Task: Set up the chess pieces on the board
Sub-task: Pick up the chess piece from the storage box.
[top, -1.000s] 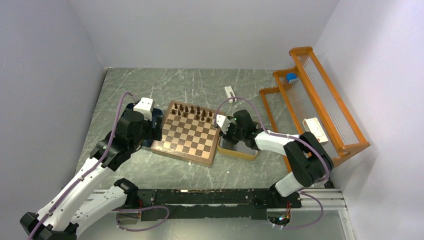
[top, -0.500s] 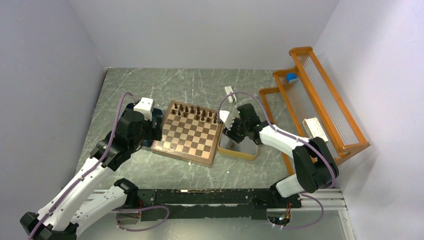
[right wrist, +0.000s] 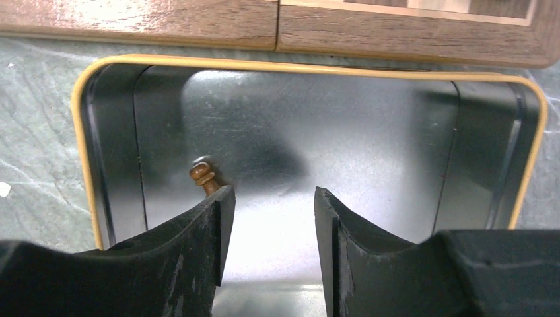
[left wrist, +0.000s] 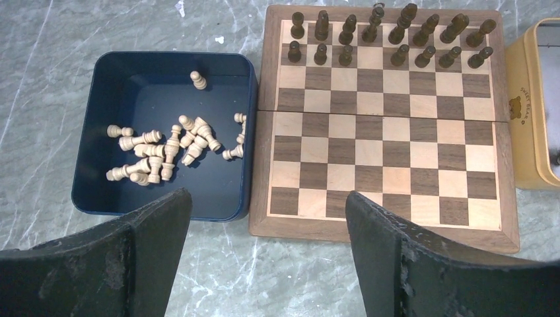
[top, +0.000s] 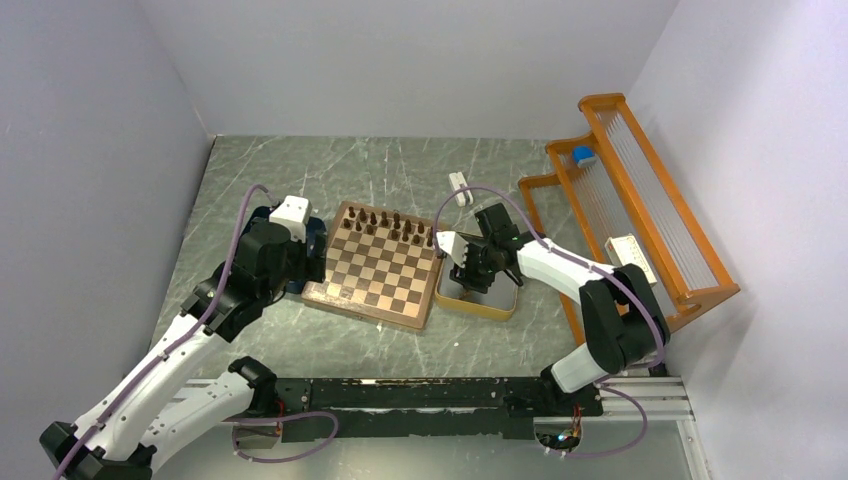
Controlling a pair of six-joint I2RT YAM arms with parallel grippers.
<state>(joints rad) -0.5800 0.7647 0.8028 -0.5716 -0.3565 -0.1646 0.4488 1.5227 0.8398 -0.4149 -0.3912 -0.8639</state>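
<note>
Slim dark brown chess pieces (left wrist: 389, 36) are standing in 2 rows at board's (left wrist: 383, 158) far edge. One more piece (right wrist: 203, 176) is sitting in yellow-rimmed tray (right wrist: 310, 66), just beside R pincer (right wrist: 272, 201), which is hovering w/ jaws apart. L pincer (left wrist: 267, 205) is hanging spread & empty over board's near corner.

The board (left wrist: 383, 152) is smooth wood with a soft sheen; the dark pieces (left wrist: 321, 26) look like varnished wood. The tray (right wrist: 119, 132) is shiny metal inside, its rim yellow. The blue box (left wrist: 158, 92) looks like matt plastic. The left fingers (left wrist: 132, 264) are matt black and scuffed.
</note>
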